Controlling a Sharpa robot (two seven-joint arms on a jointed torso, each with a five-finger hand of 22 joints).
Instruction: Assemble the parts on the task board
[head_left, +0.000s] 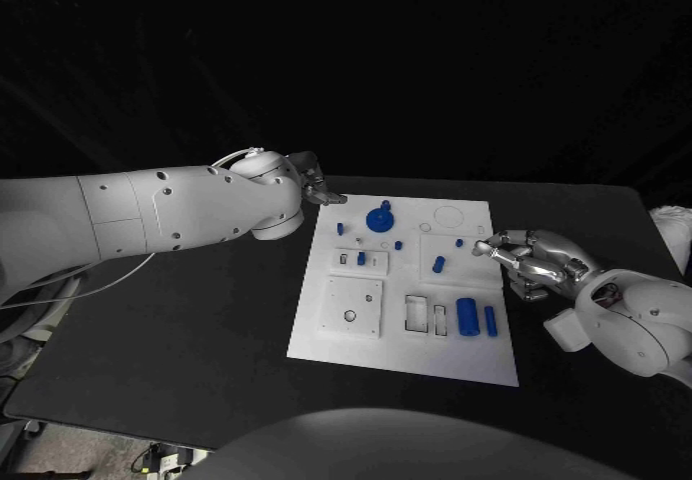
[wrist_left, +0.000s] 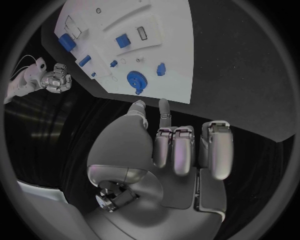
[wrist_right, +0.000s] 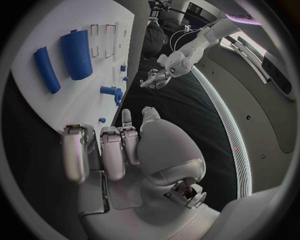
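Two smooth white arms with small dark screw holes; a thin white cable ran along the left arm (head_left: 144, 210). Left hand (head_left: 315, 185) and right hand (head_left: 531, 258) were silver metal, segmented.

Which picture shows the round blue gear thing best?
The left wrist view: the blue gear sits close ahead, its toothed rim plain. The head view shows it small, near the task board's far edge. The right wrist view barely shows it.

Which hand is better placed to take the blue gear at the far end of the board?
Probably the left hand: it hovers at the board's far-left corner, beside the gear. The right hand is at the right edge, farther away.
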